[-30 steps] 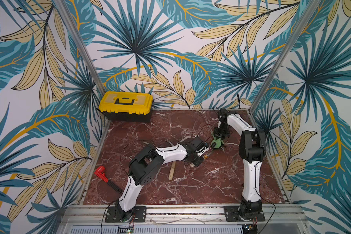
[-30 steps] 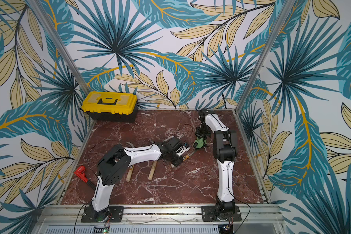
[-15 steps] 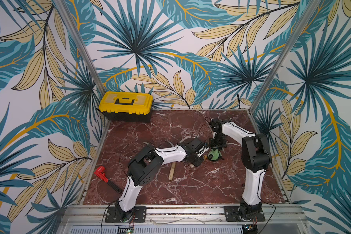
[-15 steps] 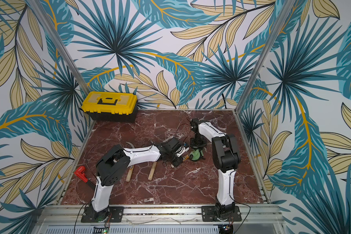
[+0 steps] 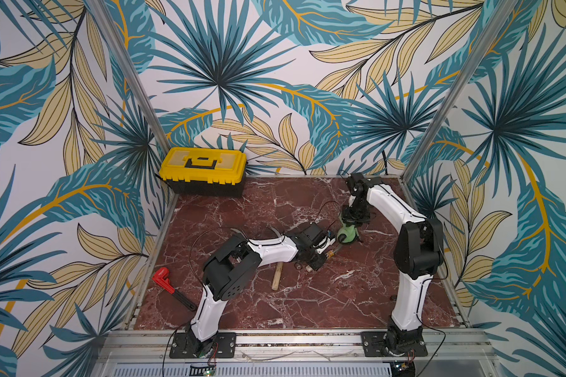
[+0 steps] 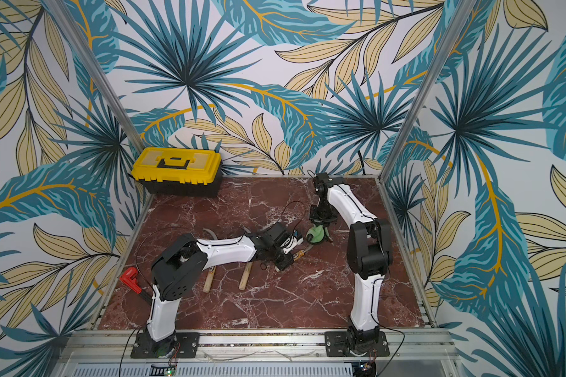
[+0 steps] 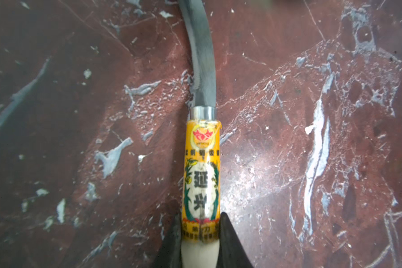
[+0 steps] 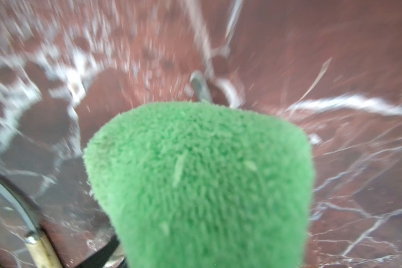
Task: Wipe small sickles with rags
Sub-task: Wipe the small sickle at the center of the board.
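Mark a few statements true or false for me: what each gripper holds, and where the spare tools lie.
1. The left gripper is shut on the labelled pale wooden handle of a small sickle with a curved grey blade. True.
2. The right gripper holds the red pipe wrench. False: it is shut on the green fuzzy cloth; the wrench lies on the marble table beside the left arm.
3. Two more wooden-handled sickles lie ungripped on the table. True.
4. The yellow toolbox with a black base stands open. False: its lid is down.
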`<state>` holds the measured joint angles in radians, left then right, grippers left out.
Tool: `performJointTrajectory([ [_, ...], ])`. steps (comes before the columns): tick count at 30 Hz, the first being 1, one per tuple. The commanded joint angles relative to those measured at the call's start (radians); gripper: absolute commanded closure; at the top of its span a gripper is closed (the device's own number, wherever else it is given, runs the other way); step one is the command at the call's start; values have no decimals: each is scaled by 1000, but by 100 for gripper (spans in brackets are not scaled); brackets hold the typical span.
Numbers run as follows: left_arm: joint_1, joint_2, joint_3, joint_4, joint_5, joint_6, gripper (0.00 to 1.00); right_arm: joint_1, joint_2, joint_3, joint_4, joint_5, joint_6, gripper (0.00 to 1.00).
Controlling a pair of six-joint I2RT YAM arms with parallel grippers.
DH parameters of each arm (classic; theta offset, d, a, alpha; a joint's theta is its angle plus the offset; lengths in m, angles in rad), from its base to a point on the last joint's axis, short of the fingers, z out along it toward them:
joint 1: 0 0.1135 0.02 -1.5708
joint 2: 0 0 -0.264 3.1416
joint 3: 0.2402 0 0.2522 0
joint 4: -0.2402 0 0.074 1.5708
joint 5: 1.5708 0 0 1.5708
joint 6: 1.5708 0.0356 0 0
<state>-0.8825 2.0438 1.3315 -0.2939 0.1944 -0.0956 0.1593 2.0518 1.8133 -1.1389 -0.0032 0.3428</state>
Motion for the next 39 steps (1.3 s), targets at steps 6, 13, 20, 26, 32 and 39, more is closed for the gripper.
performJointTrajectory([
  [6,-4,-11,-27,-26,25,-27,100,-26,293,247,-137,66,-29,85],
  [13,-4,-10,-29,-19,26,-32,100,-17,365,258,-187,44,-46,85],
  [20,-4,-18,-40,-3,27,-32,100,38,256,35,-151,23,-49,85],
  [26,-5,-35,-66,13,32,-32,100,104,120,-231,-18,-45,10,85],
  [32,-9,-38,-69,12,40,-27,100,125,-31,-380,78,-84,59,85],
  [39,-13,-35,-71,13,41,-31,100,51,-53,-180,-28,-5,25,85],
])
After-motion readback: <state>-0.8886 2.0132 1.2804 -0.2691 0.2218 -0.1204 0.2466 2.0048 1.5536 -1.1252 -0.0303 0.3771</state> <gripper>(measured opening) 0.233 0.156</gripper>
